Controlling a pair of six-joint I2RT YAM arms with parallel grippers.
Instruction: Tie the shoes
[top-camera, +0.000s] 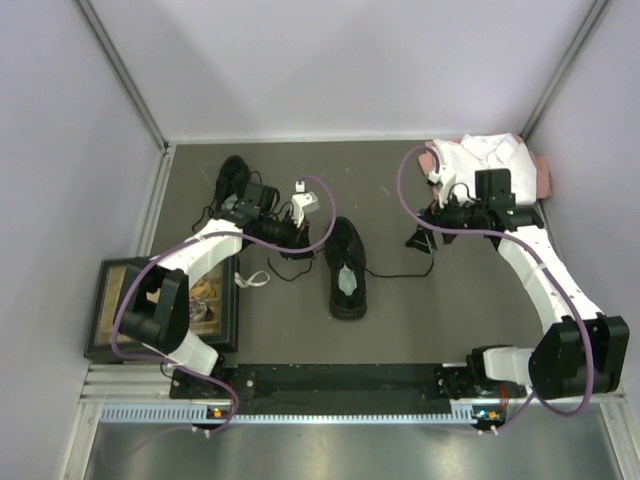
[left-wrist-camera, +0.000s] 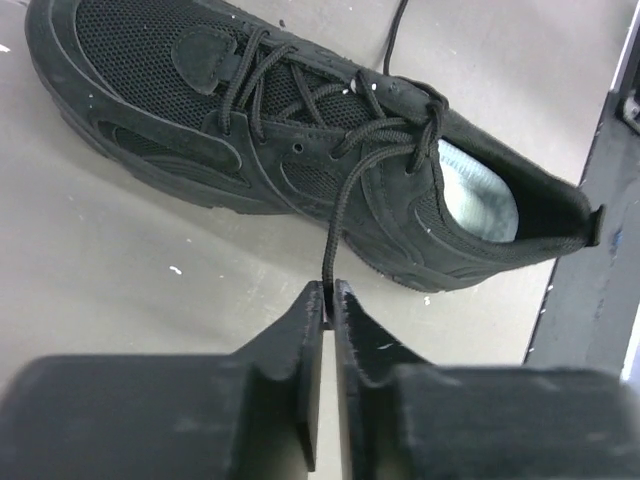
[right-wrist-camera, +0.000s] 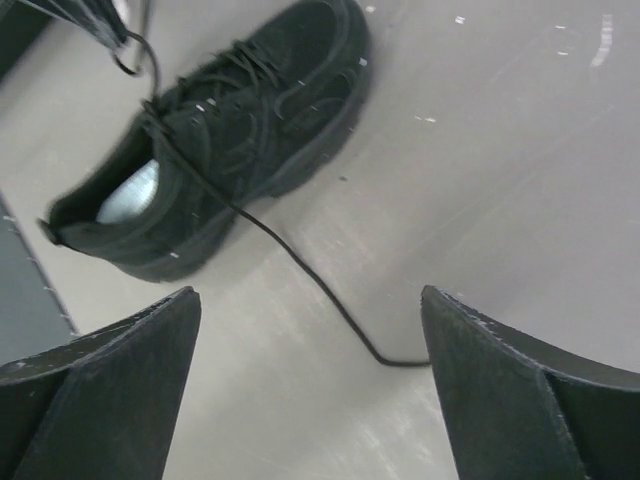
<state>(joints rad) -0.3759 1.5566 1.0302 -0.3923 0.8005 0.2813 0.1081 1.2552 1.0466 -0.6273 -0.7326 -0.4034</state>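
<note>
Lace (left-wrist-camera: 340, 210) pinched in left tool (left-wrist-camera: 329, 288), shoe (left-wrist-camera: 180, 70) just beyond its tips

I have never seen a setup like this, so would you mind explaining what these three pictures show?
These are two robot arms bolted to the near edge of a table. The overhead picture looks down from above and behind them. The other two come from a camera on each wrist. On the table lie two black lace-up shoes: the middle shoe, showing a pale insole, and the far shoe at the back left. A white shirt lies at the back right. The left end effector is pinched shut on the middle shoe's lace. The right end effector is open and holds nothing; the other lace lies on the table before it.
</note>
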